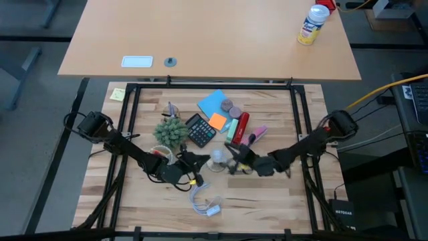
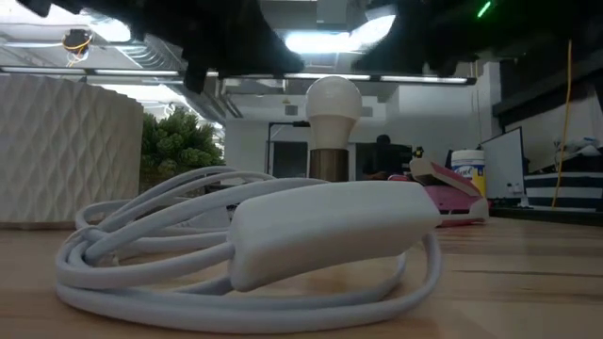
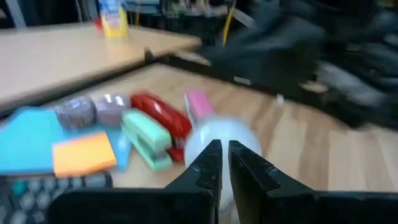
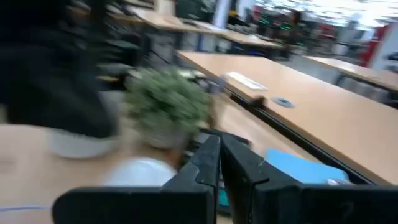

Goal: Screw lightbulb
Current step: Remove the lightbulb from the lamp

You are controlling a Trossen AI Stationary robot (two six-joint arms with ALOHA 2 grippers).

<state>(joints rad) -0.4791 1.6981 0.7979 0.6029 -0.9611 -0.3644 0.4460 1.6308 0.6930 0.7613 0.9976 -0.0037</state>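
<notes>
White cable (image 2: 254, 247) coiled nearest; behind it the lightbulb (image 2: 333, 105) stands upright mid-tabletop (image 1: 267, 201), dome up on a dark base; left hand (image 3: 224, 155) and right hand (image 4: 219, 149) flank it, fingers nearly closed, holding nothing; likely light, fragile, slippery; grip the dome gently.

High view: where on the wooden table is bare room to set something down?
Bare wood lies along both side edges of the light wooden table and beside the coiled white cable. The middle is crowded: small green plant, black calculator, white rounded lightbulb.
</notes>
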